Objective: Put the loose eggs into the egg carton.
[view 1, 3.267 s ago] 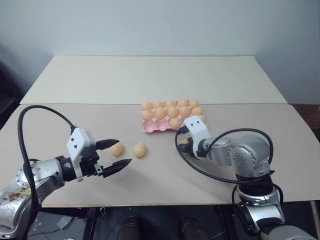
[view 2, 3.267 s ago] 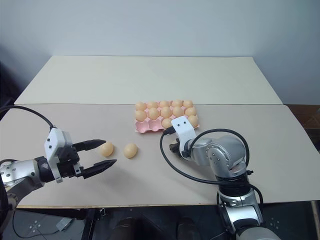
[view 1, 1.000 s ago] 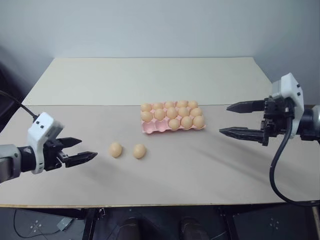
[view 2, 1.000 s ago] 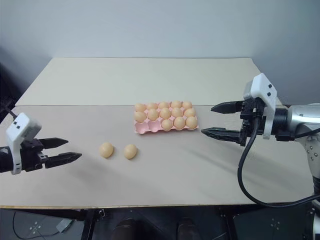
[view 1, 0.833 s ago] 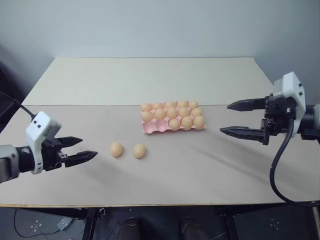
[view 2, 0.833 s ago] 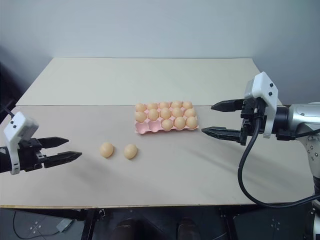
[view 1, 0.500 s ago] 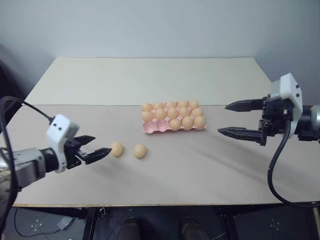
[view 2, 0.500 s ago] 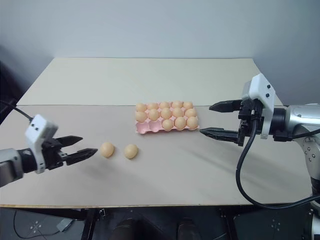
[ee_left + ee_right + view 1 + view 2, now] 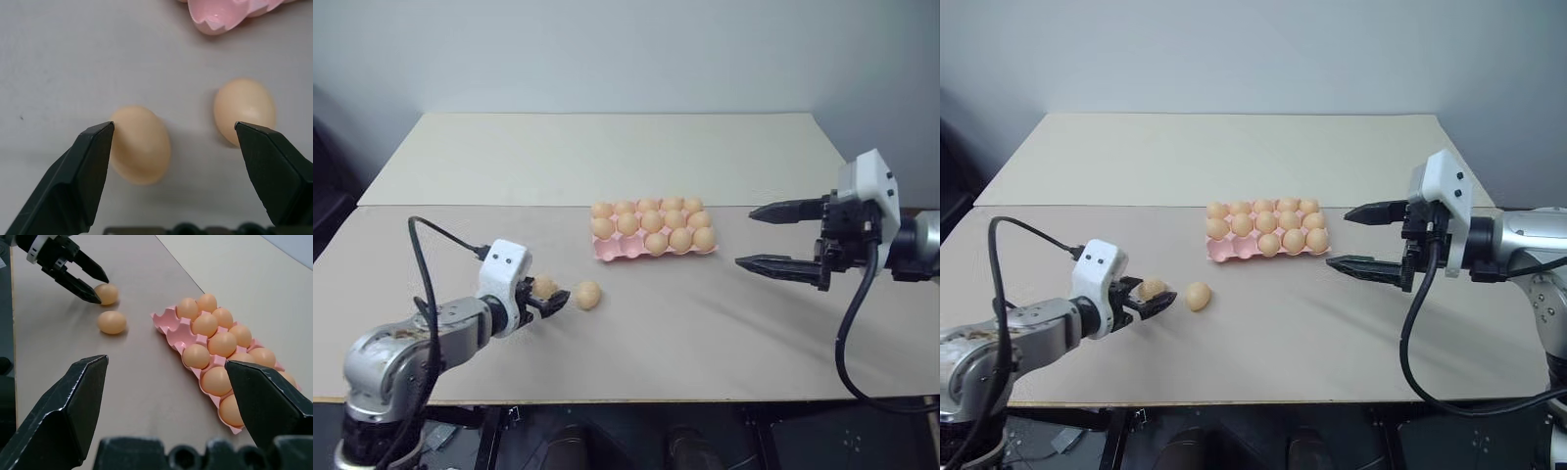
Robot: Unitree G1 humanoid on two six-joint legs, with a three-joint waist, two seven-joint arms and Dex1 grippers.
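The near table (image 9: 685, 343) is a pale beige slab, butted against a second table (image 9: 607, 157) of lighter cream behind it, and a plain grey-white wall (image 9: 607, 49) closes the room at the back.

Down at the front left, the left gripper (image 9: 546, 298) sits low over the near table with its two black fingers spread apart, nothing clamped. One loose egg (image 9: 141, 144) lies on the table between those fingers, just beside one fingertip; whether that fingertip touches it I cannot tell. The second loose egg (image 9: 587, 295) lies just beyond the other finger, outside the gap.

Off to the right, the right gripper (image 9: 771, 238) hangs in the air above the table, its fingers spread wide and empty, pointing toward the middle.

Farther back, near the seam between the two tables, the egg carton (image 9: 607, 252) lies flat, most of its cups filled with eggs, and two cups at its near left corner are bare.
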